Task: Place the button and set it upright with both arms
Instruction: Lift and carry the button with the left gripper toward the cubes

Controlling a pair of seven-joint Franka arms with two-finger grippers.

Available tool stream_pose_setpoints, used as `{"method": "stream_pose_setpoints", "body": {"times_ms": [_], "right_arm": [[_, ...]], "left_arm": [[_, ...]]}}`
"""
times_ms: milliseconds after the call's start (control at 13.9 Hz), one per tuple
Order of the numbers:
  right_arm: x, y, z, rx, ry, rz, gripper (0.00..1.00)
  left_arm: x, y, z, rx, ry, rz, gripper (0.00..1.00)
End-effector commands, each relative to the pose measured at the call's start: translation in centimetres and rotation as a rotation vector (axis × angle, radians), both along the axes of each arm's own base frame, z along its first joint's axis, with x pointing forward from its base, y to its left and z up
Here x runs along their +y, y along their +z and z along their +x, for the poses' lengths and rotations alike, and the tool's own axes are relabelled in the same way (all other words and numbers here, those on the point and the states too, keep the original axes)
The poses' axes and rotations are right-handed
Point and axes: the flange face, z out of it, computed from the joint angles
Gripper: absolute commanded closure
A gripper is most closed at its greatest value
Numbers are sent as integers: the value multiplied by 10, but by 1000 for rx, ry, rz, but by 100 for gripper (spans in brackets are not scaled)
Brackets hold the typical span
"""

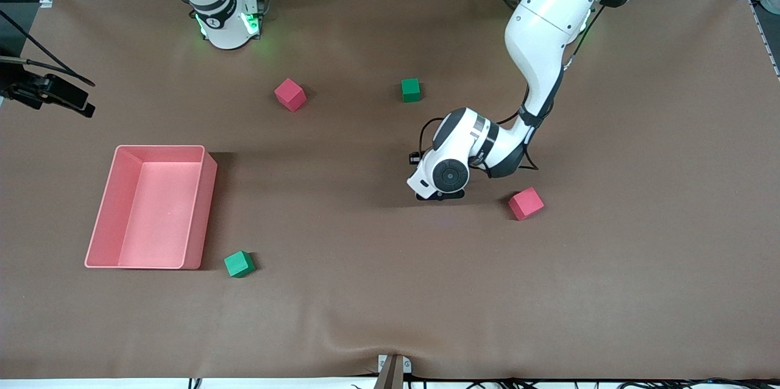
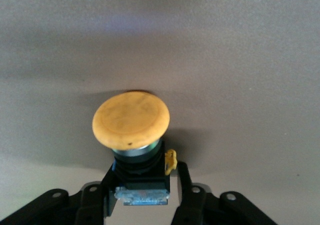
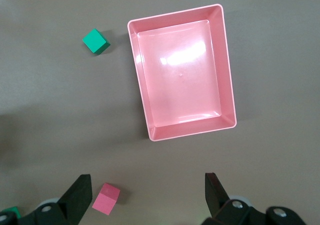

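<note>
The left claw (image 2: 142, 197) is down at the table (image 1: 640, 291) near its middle, and its two fingers (image 2: 107, 195) are still closing around the black body of the button (image 2: 131, 120). In the left wrist view the button's long axis runs straight out from between the fingers, the round orange cap pointing away from the claw and the black block with its pale end plate sitting back between the pads. The cap's edge looks to be at the table surface, though whether it rests there cannot be told. In the front view the white wrist covers the button completely.

Around it: a red cube (image 1: 526, 203) lies just beside the left wrist, toward the left arm's end of the table, apart from it. A green cube (image 1: 411, 89) sits farther from the front camera than the wrist, and a second red cube (image 1: 289, 94) lies beside that one, toward the right arm's end. A pink tray (image 1: 201, 206) stands well apart toward the right arm's end, with a second green cube (image 1: 238, 264) just beside its nearer corner.

The right claw (image 3: 147, 197) hangs high over the tray area, fingers wide apart, holding nothing; that arm waits.

The count: one button, one tray, two red cubes, two green cubes.
</note>
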Motion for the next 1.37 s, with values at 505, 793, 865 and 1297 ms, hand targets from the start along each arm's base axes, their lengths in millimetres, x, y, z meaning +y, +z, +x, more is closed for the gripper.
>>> {"method": "stream_pose_setpoints", "body": {"times_ms": [505, 793, 865, 1297], "right_arm": [[-5, 4, 0, 7, 14, -6, 0], [-4, 3, 0, 10, 15, -5, 0], [-4, 2, 0, 11, 14, -5, 0], [-4, 2, 0, 13, 15, -5, 0]], "left_arm": [[-10, 31, 11, -82, 80, 55, 100], [-71, 88, 5, -251, 98, 79, 100], [-86, 101, 1, -290, 106, 71, 100], [-165, 142, -58, -644, 59, 137, 100]]}}
